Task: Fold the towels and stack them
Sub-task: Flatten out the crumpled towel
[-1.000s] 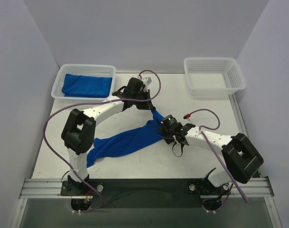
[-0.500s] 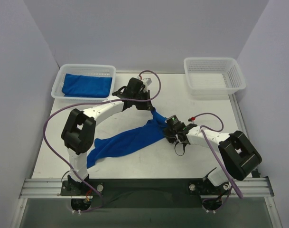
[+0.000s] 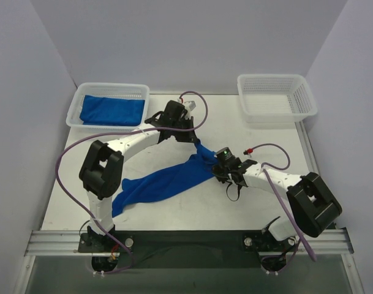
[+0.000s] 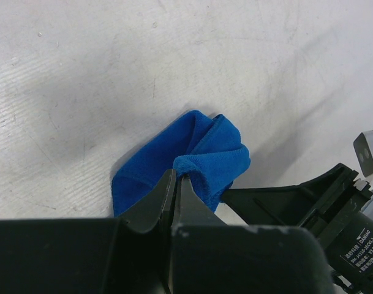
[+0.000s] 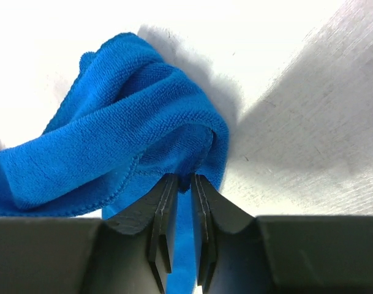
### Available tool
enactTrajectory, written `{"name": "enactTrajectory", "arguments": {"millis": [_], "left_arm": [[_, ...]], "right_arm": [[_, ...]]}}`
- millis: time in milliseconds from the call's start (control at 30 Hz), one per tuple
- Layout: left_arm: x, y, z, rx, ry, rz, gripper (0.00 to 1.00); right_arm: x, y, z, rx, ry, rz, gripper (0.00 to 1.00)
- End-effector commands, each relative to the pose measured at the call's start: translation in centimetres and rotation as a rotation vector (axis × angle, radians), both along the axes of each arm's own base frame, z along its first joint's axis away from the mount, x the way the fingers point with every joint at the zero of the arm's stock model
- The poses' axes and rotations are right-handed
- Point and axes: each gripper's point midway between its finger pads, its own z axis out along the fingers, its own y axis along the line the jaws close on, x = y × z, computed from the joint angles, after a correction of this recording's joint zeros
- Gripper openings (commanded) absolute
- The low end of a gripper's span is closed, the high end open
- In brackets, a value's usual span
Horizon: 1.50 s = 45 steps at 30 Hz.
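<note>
Centre of the top view: my left gripper (image 3: 196, 143) is clamped tight on one corner of a royal-blue terry towel (image 3: 158, 184), whose rest trails across the white table (image 3: 186, 211) toward lower left. My right gripper (image 3: 215, 166), just beside it, has its black fingers nipped onto the neighbouring edge, I judge to spread the cloth for a fold. A second, folded blue towel (image 3: 111, 110) lies in the white plastic mesh basket (image 3: 113, 86) at upper left, presumably the stacking spot
</note>
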Motion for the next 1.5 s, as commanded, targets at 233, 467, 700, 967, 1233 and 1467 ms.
{"name": "enactTrajectory", "arguments": {"millis": [233,467,700,967,1233,1467], "left_arm": [[0.6,-0.3,2.4,-0.032,-0.049,-0.01,0.0],[0.6,-0.2,2.3,-0.029,-0.049,-0.01,0.0],[0.7,-0.3,2.4,-0.03,-0.049,-0.012,0.0],[0.7,-0.3,2.4,-0.03,-0.05,-0.012,0.0],[0.7,-0.2,2.3,-0.026,-0.051,-0.012,0.0],[2.5,1.6,4.1,0.011,-0.122,0.038,0.0]], "right_arm": [[0.1,-1.7,-1.4,-0.05,0.023,-0.044,0.22],[0.6,-1.5,-1.7,-0.04,0.014,-0.041,0.29],[1.0,-1.1,-1.3,-0.017,0.001,-0.03,0.29],[1.4,-0.6,-0.5,0.001,-0.018,-0.021,0.22],[1.0,-1.1,-1.6,-0.014,0.005,-0.033,0.16],[1.4,-1.8,-0.2,-0.058,-0.043,0.033,0.0]]}}
